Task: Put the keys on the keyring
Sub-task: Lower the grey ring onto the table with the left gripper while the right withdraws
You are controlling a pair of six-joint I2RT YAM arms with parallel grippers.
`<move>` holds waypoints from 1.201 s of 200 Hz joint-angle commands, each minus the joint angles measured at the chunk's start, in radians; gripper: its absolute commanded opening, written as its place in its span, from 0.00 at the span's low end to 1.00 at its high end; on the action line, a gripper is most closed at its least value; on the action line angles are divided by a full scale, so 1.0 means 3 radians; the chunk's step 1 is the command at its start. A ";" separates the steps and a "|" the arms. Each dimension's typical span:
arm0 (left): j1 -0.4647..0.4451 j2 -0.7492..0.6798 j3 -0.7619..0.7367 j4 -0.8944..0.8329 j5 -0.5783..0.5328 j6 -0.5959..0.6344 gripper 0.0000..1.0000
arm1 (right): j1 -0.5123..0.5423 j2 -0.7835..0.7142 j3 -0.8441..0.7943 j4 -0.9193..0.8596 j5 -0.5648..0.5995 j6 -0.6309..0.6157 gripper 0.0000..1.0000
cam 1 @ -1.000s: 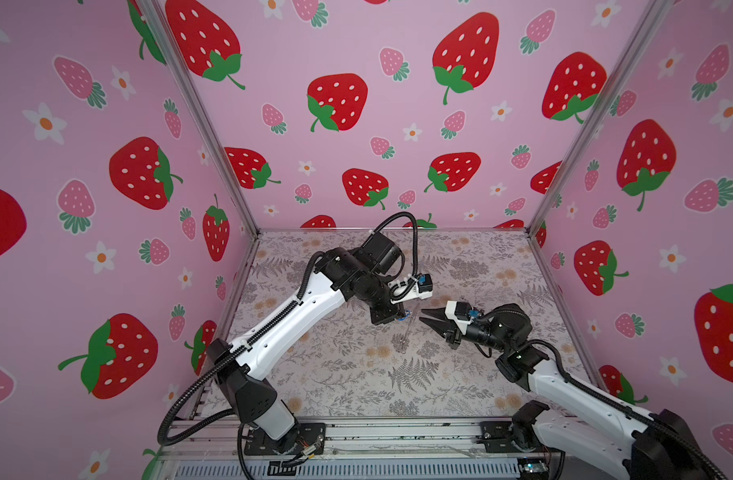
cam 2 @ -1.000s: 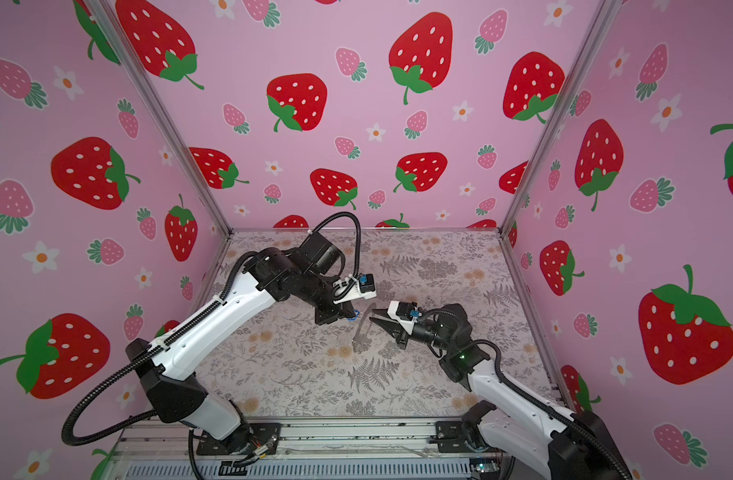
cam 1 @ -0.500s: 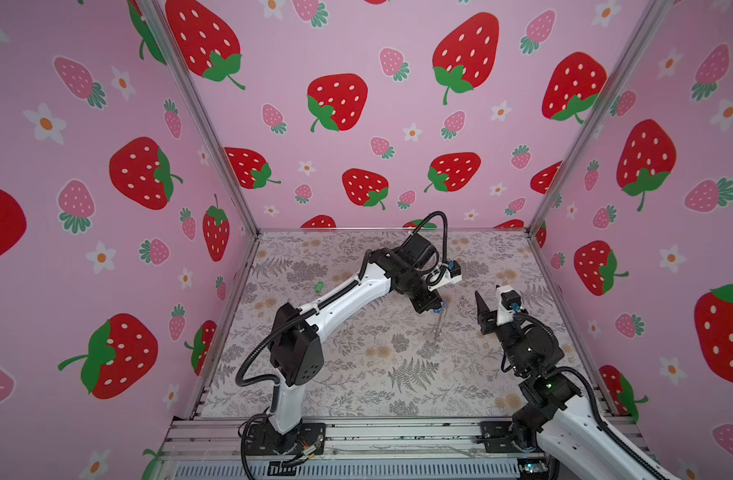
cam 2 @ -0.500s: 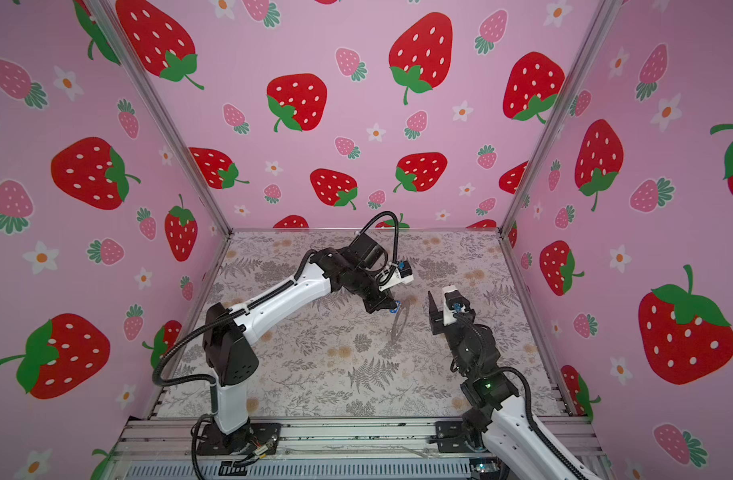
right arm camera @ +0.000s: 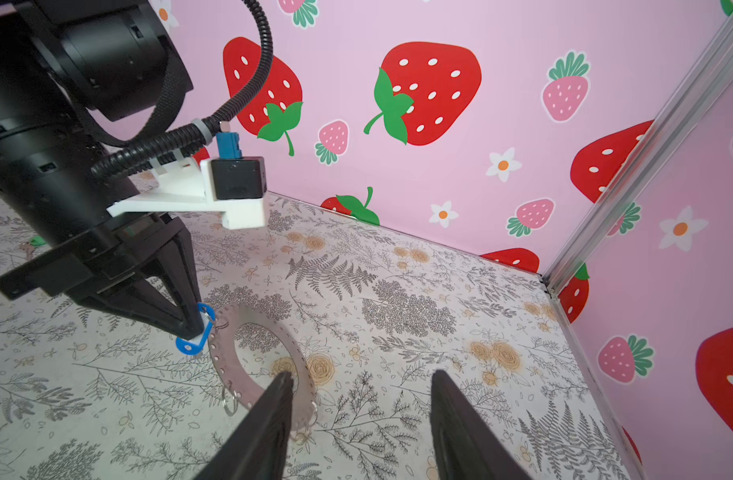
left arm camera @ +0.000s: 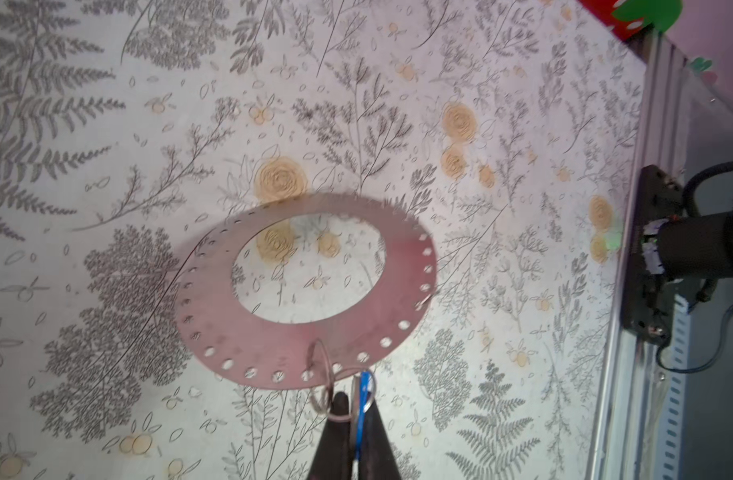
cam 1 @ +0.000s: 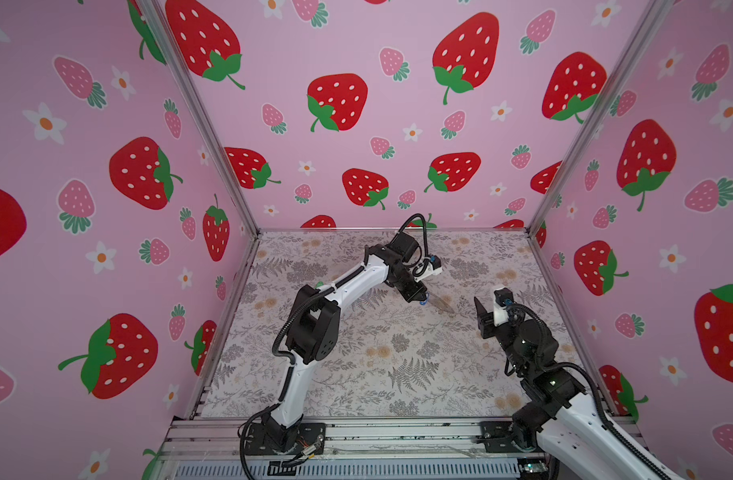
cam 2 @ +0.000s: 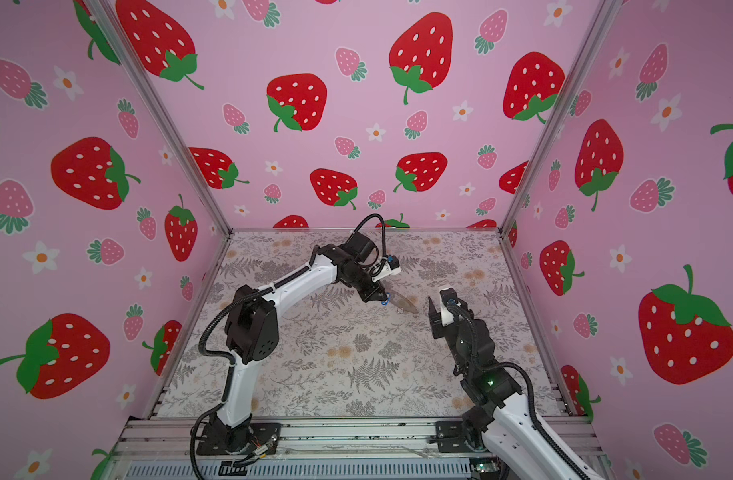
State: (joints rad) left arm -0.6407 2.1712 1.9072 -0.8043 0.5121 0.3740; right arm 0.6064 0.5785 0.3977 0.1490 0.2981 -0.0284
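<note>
Just right of centre on the table [cam 1: 356, 374], the keyring [left arm camera: 252, 340] hangs tilted from the blue key [left arm camera: 362, 399], which my left fingers [left arm camera: 338, 432] clamp. My right fingers [right arm camera: 269, 424] stand apart, empty, nearby; bumping the keyring could twist that key loose, I judge.

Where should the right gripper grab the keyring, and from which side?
Probably the flat band of the keyring opposite the left gripper, which pinches the blue key at its rim. Approach edge-on from the side of the right gripper, one finger through the wide hole.
</note>
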 commanded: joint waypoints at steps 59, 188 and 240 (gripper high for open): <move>0.0141 -0.0090 -0.0584 -0.0648 -0.0485 0.0341 0.00 | -0.0007 0.0103 -0.0038 -0.0028 -0.0271 0.0060 0.55; 0.0231 -0.0182 -0.1025 -0.0845 -0.0944 0.0421 0.00 | -0.0007 -0.0045 -0.0264 0.0041 -0.0419 -0.0063 0.55; 0.0336 -0.0562 -0.1391 -0.0578 -0.0922 0.0227 0.31 | -0.0007 -0.0004 -0.0313 0.0153 -0.0508 -0.0065 0.55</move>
State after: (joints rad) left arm -0.5606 2.0693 1.5291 -0.9939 0.2405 0.4660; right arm 0.6064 0.5747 0.3164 0.1509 0.1658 -0.0467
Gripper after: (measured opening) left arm 0.295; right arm 0.551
